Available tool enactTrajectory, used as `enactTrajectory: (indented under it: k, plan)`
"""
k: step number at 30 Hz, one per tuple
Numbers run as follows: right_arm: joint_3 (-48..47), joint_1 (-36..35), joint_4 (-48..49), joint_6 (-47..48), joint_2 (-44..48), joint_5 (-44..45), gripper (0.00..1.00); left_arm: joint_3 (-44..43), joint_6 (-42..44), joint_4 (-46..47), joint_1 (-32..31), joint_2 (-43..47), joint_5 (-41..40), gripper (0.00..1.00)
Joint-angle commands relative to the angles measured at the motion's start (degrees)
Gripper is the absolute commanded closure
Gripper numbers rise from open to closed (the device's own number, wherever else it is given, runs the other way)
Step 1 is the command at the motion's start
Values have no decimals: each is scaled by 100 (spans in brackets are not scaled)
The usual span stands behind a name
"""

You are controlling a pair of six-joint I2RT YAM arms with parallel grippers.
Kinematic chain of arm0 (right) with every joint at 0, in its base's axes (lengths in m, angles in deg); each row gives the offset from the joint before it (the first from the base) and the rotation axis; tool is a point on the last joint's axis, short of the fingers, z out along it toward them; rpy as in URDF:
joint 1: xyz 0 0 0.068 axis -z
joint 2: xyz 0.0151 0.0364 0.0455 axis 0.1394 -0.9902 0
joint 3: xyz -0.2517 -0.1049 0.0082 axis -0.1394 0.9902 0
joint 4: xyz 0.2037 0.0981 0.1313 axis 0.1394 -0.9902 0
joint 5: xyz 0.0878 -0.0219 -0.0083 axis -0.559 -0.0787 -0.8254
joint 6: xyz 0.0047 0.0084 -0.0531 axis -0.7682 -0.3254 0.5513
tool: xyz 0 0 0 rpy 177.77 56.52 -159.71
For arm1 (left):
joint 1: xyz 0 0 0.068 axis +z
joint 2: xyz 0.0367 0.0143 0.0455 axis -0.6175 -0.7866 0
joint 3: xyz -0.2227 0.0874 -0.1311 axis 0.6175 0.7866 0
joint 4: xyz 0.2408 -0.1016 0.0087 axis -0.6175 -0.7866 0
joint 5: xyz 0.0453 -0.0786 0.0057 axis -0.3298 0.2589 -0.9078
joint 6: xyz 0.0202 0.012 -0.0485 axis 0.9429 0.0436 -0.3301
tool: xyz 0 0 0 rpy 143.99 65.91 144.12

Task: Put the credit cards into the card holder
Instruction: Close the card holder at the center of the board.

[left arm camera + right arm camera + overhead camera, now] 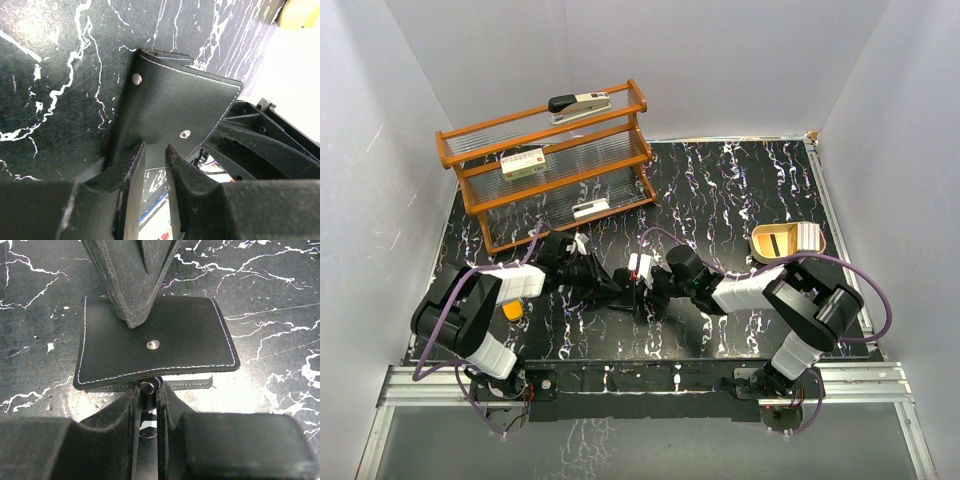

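Barely begun, by the look of it: the card holder (155,347) lies at the middle of the table (740,180), between the two arms, with no credit cards visible in it or in either grasp. The right gripper (148,390) has its fingers pressed almost together on the case's lower flap, the snap stud caught between them. The left gripper (155,146) comes in from the opposite side, fingers a narrow slit apart and tips at the upper flap. Whether they pinch it or merely press on it cannot be told. The upper flap bows just clear of the lower one, the pockets out of sight. Judged from this, opening the case is the step in hand, and fetching and sliding in both cards remains. Off to the right, a tan tray (810,237) holds one dark strip, too small to identify. A wooden rack (444,148) at the far left carries a stapler (580,104) on its top shelf and small pale items below.
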Motion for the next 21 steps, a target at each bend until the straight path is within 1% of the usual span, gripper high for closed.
enactTrajectory:
  k: [1,9,12,16,17,18,19,21]
  plan:
    - [125,54,367,-94,228,45,93,-162,469,-769,-26,-103,-929,77]
    - [495,122,984,-380,416,155,92,-458,705,-1457,-79,-152,-1467,79]
    - [584,119,1055,-415,500,188,86,-474,706,-1481,-88,-172,-1508,79]
    - [540,124,891,-421,511,164,82,-467,647,-1420,-101,-228,-1445,79]
    - [471,120,755,-461,522,139,80,-452,603,-1390,-107,-224,-1387,79]
    - [396,121,584,-532,553,89,76,-431,556,-1361,-114,-209,-1328,79]
    - [328,119,409,-600,624,40,68,-416,511,-1328,-122,-185,-1271,78]
    - [261,124,153,-771,855,52,58,-408,439,-1304,-131,-125,-1196,78]
